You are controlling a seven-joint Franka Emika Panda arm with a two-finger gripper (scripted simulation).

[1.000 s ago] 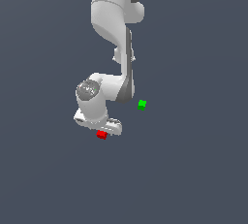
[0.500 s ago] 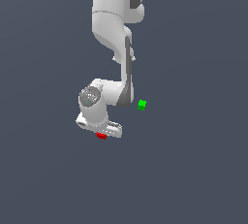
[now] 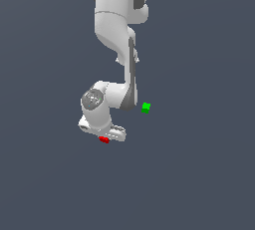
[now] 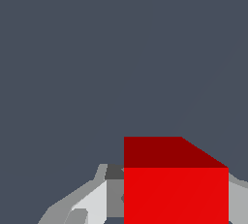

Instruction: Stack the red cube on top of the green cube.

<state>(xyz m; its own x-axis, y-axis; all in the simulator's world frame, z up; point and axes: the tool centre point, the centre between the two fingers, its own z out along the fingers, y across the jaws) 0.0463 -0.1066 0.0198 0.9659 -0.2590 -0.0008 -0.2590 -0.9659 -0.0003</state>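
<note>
The red cube (image 3: 103,140) lies on the grey floor, mostly tucked under my white gripper (image 3: 105,136). In the wrist view the red cube (image 4: 175,194) fills the space between the fingers (image 4: 89,203), and a finger lies against each of its sides. The gripper (image 4: 175,208) is down at floor level, shut on the cube. The green cube (image 3: 145,107) sits alone on the floor, off to the exterior view's right and a little farther up in that view. It is out of the wrist view.
The white arm (image 3: 117,30) rises from the gripper to the top of the exterior view. Plain grey floor (image 3: 199,174) surrounds both cubes.
The gripper has come down over the red cube, which now shows less in the exterior view. The arm has hardly moved in the last half second. The green cube has stayed put.
</note>
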